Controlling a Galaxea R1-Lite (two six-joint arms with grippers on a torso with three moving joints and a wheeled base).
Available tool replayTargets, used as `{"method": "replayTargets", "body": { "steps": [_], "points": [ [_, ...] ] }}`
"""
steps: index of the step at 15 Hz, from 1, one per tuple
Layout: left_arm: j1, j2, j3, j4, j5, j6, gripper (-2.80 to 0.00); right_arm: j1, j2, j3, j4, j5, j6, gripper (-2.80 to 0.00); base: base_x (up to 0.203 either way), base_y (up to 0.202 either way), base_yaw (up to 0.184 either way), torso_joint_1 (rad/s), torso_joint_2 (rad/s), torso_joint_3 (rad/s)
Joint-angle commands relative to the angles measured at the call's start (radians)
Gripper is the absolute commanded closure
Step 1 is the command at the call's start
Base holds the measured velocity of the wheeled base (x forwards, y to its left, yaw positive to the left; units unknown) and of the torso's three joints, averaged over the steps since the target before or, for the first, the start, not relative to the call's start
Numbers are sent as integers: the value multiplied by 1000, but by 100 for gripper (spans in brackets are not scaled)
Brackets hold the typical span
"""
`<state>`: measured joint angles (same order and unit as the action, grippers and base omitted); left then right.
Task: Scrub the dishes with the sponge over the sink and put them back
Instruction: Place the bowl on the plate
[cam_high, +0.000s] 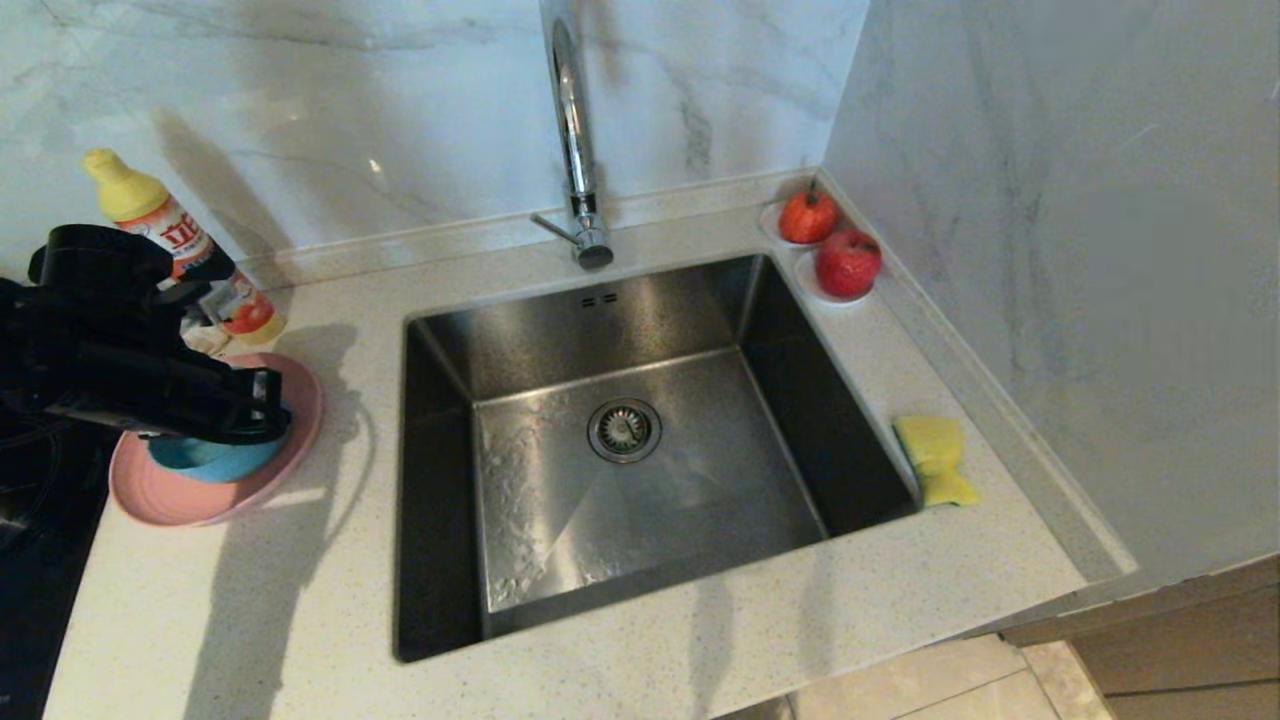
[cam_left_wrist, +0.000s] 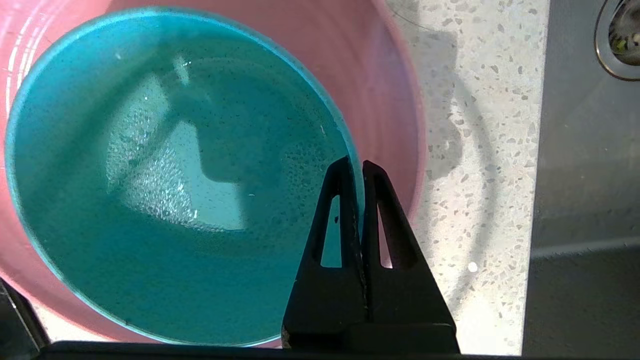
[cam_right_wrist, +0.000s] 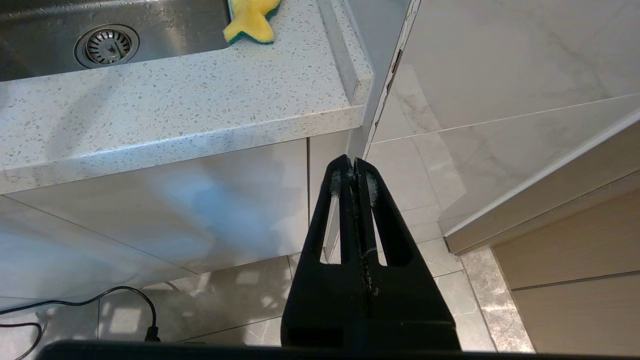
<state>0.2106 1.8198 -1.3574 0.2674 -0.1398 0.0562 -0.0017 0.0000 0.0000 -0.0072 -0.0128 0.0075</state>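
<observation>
Right now your left end effector (cam_left_wrist: 354, 167) is clenched on the teal bowl's (cam_left_wrist: 175, 175) rim, the bowl sitting in the pink plate (cam_high: 150, 495) left of the sink (cam_high: 640, 440). Lift straight up so the plate stays down; sponge (cam_high: 937, 460) waits right of it.

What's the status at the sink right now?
Left tool shut on teal bowl rim, bowl sitting in pink plate. Right tool shut, parked below counter. Sponge untouched right of sink. Nothing blocking.
</observation>
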Motion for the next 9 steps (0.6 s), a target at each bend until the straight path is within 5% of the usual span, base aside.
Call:
{"method": "replayTargets", "body": {
  "steps": [1, 2, 9],
  "points": [
    [0, 4, -1, 1, 0, -7, 0, 0, 2, 0, 0, 0, 0, 0, 0, 0, 0, 0, 0, 0],
    [0, 3, 0, 1, 0, -15, -280, 0, 2, 0, 0, -1, 0, 0, 0, 0, 0, 0, 0, 0],
    [2, -72, -18, -60, 6, -46, -280, 0, 2, 0, 0, 0, 0, 0, 0, 0, 0, 0, 0, 0]
  ]
}}
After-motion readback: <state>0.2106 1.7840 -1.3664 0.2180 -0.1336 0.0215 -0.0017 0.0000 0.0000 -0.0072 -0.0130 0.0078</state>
